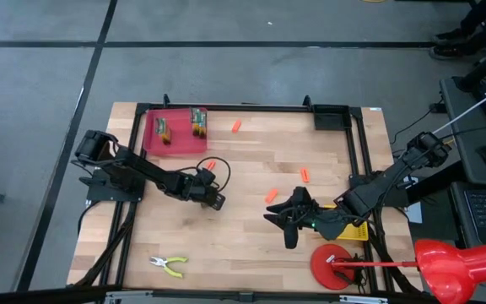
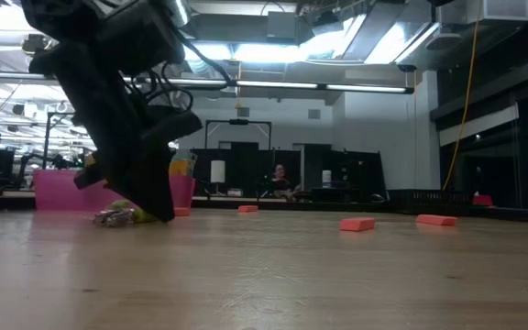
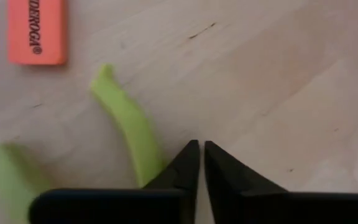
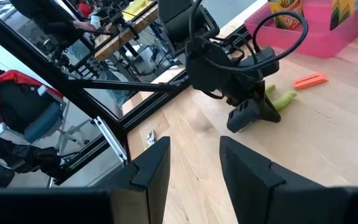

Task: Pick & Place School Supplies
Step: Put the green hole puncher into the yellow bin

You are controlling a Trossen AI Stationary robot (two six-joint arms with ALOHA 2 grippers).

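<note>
1. Plainly, the left hand [image 1: 214, 201] is down at the counter [image 1: 251, 245] near its middle-left, its fingertips [image 3: 190, 163] pressed together with nothing between them; the green-handled pliers [image 3: 129, 127] lie just beside those tips, one curved handle touching or nearly touching them, and an orange eraser [image 3: 36, 30] lies near.
2. These pliers look light but stiff: metal jaws, smooth plastic-sleeved handles that curve and could slip sideways under a pinch. A grip across both handles near the pivot, or across one handle at its thick middle, seems the safest hold. The fingers would first have to part.
3. The second pliers [image 1: 169, 266] lie well apart, near the counter's front-left edge, with free wood all round them.
4. The erasers are small, flat, soft blocks: easy to pinch across the short side, unlikely to be harmed. Others show scattered mid-counter [image 1: 272, 196] and toward the back [image 1: 236, 126].
5. The crayon boxes stand upright in the pink tray [image 1: 176, 146] at the back-left corner; light card, they would crush under a hard squeeze.
6. The right hand [image 1: 287, 221] hovers mid-right with its fingers [image 4: 151, 167] apart, holding nothing.
7. Open wood lies between the two arms; the black frame rails along the counter's edges and the tray's wall are the nearest things to hit.
</note>
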